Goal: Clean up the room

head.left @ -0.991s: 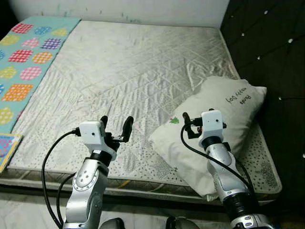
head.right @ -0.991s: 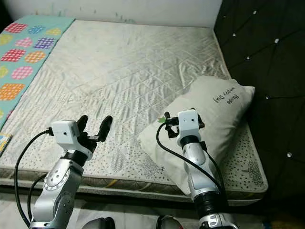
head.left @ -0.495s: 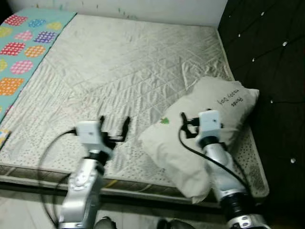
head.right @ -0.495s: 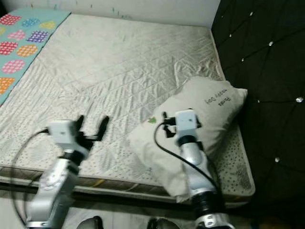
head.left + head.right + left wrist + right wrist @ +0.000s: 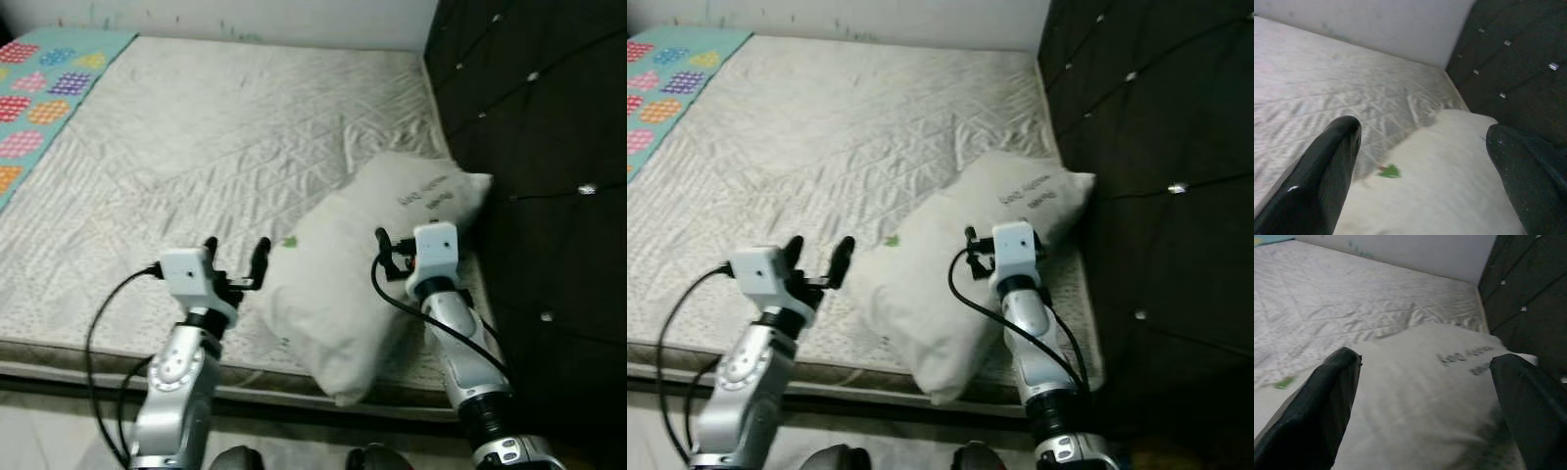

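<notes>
1. Right gripper (image 5: 972, 253): raised over pillow (image 5: 343, 274), fingers spread wide per wrist view, holding nothing. Sits above pillow's mid-to-upper part, on side toward headboard (image 5: 529, 147).
2. Left gripper (image 5: 235, 257): fingers (image 5: 1322, 171) also spread, empty, just beside pillow's left edge, near small green leaf print (image 5: 290, 242).
3. Key relation: pillow lies btwn the two grippers, straight ahead of both. Long axis runs diagonal — lower corner at mattress (image 5: 196, 137) front edge, seemingly overhanging a bit; upper corner w/ printed text up against headboard. Right arm nearer pillow's centre; left arm only at its margin.
4. Likely next step, judged from layout: close in from both sides across the short axis, then shift pillow square to headboard. Risk: soft, floppy, may sag or slip if pinched at one corner only.
5. View differences: eye views give full outline of pillow, diagonal lie, front-edge overhang. Right wrist view shows printed lettering (image 5: 1464, 357) and gap to headboard, lettering too blurred to read. Left wrist view shows leaf print (image 5: 1389, 171) up close, pillow surface filling space btwn fingers.
6. Further out: colourful patterned blanket (image 5: 39, 98) along mattress's far-left side, well apart from pillow.
</notes>
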`<state>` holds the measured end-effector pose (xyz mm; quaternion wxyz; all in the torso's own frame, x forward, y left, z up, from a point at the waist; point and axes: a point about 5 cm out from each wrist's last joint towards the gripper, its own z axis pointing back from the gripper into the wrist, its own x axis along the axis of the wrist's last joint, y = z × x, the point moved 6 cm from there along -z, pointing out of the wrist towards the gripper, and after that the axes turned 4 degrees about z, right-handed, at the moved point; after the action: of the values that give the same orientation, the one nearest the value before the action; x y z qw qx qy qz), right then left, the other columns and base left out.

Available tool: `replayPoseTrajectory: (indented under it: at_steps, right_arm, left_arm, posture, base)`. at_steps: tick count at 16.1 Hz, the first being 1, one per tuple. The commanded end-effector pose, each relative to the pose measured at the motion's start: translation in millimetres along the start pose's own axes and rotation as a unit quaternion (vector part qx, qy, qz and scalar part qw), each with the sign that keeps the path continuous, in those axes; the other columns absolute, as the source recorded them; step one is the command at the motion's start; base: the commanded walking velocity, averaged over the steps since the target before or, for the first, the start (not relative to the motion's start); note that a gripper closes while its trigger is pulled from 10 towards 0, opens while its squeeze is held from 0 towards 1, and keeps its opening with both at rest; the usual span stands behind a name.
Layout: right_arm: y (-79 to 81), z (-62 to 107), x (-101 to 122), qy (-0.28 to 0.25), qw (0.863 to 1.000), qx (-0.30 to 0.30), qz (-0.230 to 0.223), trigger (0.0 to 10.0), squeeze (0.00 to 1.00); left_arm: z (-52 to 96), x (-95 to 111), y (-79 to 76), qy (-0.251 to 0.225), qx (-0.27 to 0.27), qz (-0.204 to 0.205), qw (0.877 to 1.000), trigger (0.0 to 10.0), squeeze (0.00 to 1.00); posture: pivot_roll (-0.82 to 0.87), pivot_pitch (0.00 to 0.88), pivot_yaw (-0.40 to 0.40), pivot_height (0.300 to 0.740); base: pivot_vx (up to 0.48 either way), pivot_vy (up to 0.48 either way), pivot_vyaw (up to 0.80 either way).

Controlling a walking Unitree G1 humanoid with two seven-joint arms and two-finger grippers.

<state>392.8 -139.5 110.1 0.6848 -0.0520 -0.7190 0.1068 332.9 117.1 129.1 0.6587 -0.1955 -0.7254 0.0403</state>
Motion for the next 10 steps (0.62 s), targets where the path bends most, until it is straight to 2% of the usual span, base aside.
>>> replayPoseTrajectory:
  at_steps: [1, 3, 4, 6, 8, 10]
  right_arm:
    - [0.4, 0.1, 0, -0.002, 1.0, -0.002, -0.002, 10.0, 0.0]
    - [-5.1, -2.6, -5, 0.012, 1.0, -0.018, -0.002, 10.0, 0.0]
    - [-10.0, -5.8, -8, 0.023, 0.999, -0.03, 0.006, 10.0, 0.0]
    - [-12.1, -11.9, -2, 0.017, 0.999, -0.034, 0.015, 10.0, 0.0]
    - [-9.5, -14.5, 5, -0.004, 1.0, -0.015, -0.006, 10.0, 0.0]
    - [-26.0, -10.7, 4, -0.011, 0.998, -0.055, -0.027, 10.0, 0.0]
  left_arm:
    - [-0.6, 3, 9.2, -0.004, 0.018, -0.018, 1.0, 10.0, 0.0]
    - [-2.5, 4, 19.9, -0.001, 0.034, -0.041, 0.999, 10.0, 0.0]
    - [-2.4, 2, 29.6, 0.011, 0.042, -0.077, 0.996, 10.0, 0.0]
    - [1.7, 3, 33.3, 0.025, 0.012, -0.13, 0.991, 10.0, 0.0]
    - [7.8, -6, 40.8, 0.053, -0.023, -0.138, 0.989, 10.0, 0.0]
    - [15.8, -11, 64.6, 0.053, 0.027, -0.137, 0.989, 10.0, 0.0]
  posture:
    - [0.07, 0.144, -0.013, 0.74]
    - [0.08, 0.12, -0.01, 0.74]
    - [0.09, 0.097, -0.012, 0.74]
    - [0.11, 0.05, -0.016, 0.74]
    - [0.11, 0.008, -0.005, 0.74]
    - [0.1, 0.0, 0.016, 0.74]
  base:
    - [0.0, 0.0, 0.0]
    - [0.0, 0.0, 0.0]
    - [0.0, 0.0, 0.0]
    - [0.0, 0.0, 0.0]
    - [0.0, 0.0, 0.0]
    - [0.0, 0.0, 0.0]
